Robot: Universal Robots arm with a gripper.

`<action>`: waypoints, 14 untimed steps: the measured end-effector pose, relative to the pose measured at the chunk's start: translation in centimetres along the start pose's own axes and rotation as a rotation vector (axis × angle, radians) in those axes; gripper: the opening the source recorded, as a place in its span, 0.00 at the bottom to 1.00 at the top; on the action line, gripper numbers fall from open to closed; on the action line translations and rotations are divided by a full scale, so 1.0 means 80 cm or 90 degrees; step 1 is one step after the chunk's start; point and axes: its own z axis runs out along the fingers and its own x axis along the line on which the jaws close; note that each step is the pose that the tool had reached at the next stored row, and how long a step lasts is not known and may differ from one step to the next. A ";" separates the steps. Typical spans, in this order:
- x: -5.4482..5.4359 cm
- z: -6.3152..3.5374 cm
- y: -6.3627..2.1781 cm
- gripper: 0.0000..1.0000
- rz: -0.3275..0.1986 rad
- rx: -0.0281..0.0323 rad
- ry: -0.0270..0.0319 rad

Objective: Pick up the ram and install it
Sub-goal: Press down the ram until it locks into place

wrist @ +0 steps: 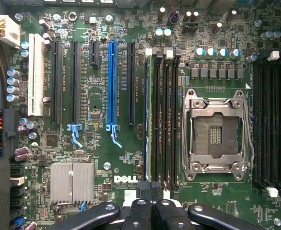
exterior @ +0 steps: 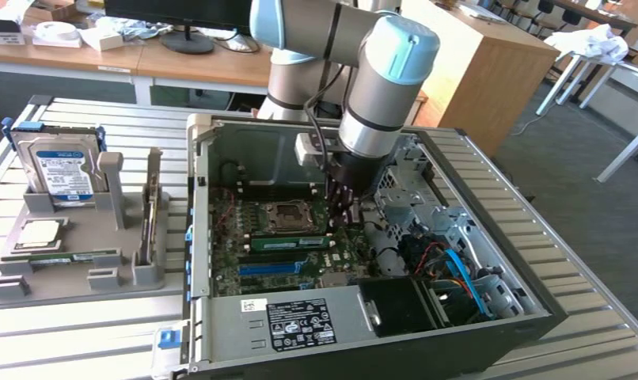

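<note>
So the arm was reaching down into the open PC case (exterior: 208,237), with the gripper (exterior: 343,207) hanging right over the motherboard (exterior: 287,245), just off the CPU socket (exterior: 288,212) at roughly its 3 o'clock in the exterior view. Fingers were pinched together with nothing between them. In the wrist view you could see the black finger links (wrist: 152,213) pressed side by side above the board.

One ram stick (exterior: 290,241) was already sitting in a slot at about 6 o'clock from the socket in the exterior view, lying flat along the slot line, green with a little white sticker. From the wrist camera it showed edge-on as a thin strip (wrist: 148,120) in the outermost slot of the bank, the one farthest from the socket (wrist: 216,134).

The other ram stick (exterior: 63,257) was over on the grey holder tray (exterior: 76,229) at the exterior view's left, well apart from the case. The hard drive (exterior: 63,170) stood upright at the tray's 12 o'clock end, and the CPU chip (exterior: 40,231) lay between the drive and that stick.
</note>
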 end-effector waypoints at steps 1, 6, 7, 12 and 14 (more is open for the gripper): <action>0.000 0.000 0.000 0.10 0.000 0.0000 0.0000; 0.000 0.000 -0.001 0.10 0.000 0.0000 -0.0001; 0.000 0.000 -0.003 0.10 0.000 0.0001 -0.0002; 0.000 0.000 -0.010 0.10 0.000 0.0000 -0.0001; 0.000 0.000 -0.010 0.10 0.000 0.0000 -0.0001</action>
